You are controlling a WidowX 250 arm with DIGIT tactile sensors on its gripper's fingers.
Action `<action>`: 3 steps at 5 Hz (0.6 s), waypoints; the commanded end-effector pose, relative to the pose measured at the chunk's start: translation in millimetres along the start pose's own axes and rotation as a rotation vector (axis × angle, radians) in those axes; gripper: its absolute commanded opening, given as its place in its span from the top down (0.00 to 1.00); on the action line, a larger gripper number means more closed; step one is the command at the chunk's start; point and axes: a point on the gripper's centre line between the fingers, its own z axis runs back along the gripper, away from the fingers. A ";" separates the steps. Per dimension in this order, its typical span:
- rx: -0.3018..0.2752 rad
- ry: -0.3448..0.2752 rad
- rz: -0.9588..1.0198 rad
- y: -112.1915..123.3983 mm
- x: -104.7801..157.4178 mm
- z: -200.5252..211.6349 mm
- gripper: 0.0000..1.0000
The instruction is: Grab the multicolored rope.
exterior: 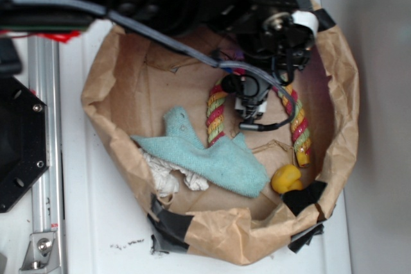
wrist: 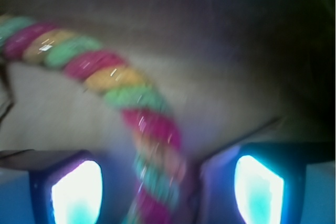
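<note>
The multicolored rope, twisted from red, yellow and light-green strands, lies bent in an arch inside a brown paper tub. Its top is hidden under my gripper, which hangs over the arch. In the wrist view the rope runs from the upper left down between my fingers. The gripper is open, with the rope in the gap. The rope sits nearer the left finger, and a wider gap shows on the right. The view is blurred.
A teal cloth lies over the rope's left end, with a crumpled white cloth beside it. A small yellow duck sits by the rope's right end. The tub's paper walls are patched with black tape. A metal rail runs at left.
</note>
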 end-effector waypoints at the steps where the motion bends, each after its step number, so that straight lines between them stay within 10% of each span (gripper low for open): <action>1: -0.004 0.035 -0.103 -16.1 34.2 -24.6 0.81; 3: 0.039 0.033 -0.229 -44.7 21.4 -18.6 1.00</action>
